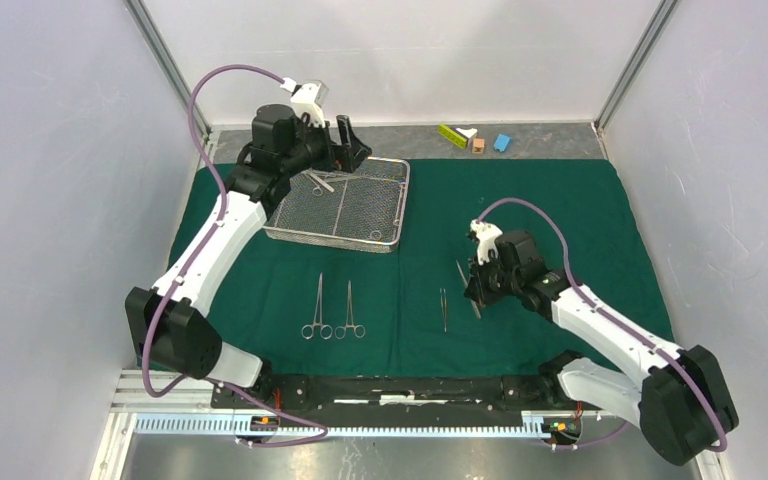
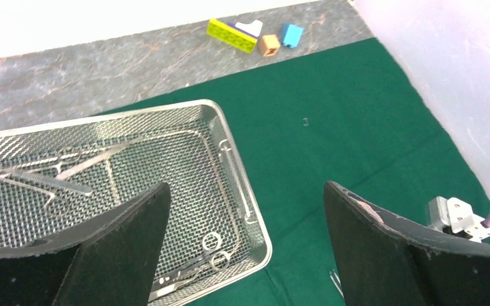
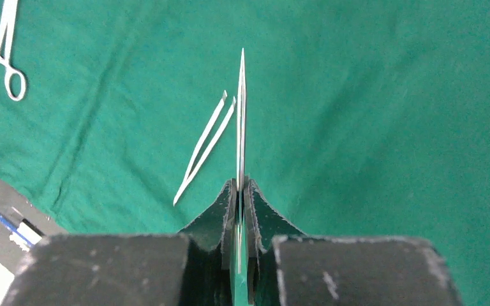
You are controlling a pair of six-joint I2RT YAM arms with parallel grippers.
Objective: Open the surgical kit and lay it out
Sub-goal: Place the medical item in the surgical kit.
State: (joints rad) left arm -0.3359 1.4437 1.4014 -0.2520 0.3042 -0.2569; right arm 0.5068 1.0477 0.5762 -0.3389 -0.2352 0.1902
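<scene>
The green cloth [image 1: 560, 220] lies spread flat over most of the table, and the mesh tray [image 1: 330, 238] sits on its far left part. The left gripper [image 1: 352, 145] hangs over the tray's far edge with its fingers wide apart, holding nothing. Steel tools lie inside the tray (a ring-handled clamp [image 2: 207, 255] by its near right corner, other tools [image 2: 51, 182] further along the mesh).

The right gripper [image 3: 241, 191] is low over the cloth, right of centre, its fingers pressed together on a pair of tweezers [image 3: 241, 115] whose point sticks out ahead. A second pair of tweezers [image 3: 205, 148] lies on the cloth just to the left, apart from the first. Two clamps [image 1: 318, 305] lie side by side near the front edge, left of centre. Three small blocks [image 1: 478, 144] sit on the bare table at the far side.
</scene>
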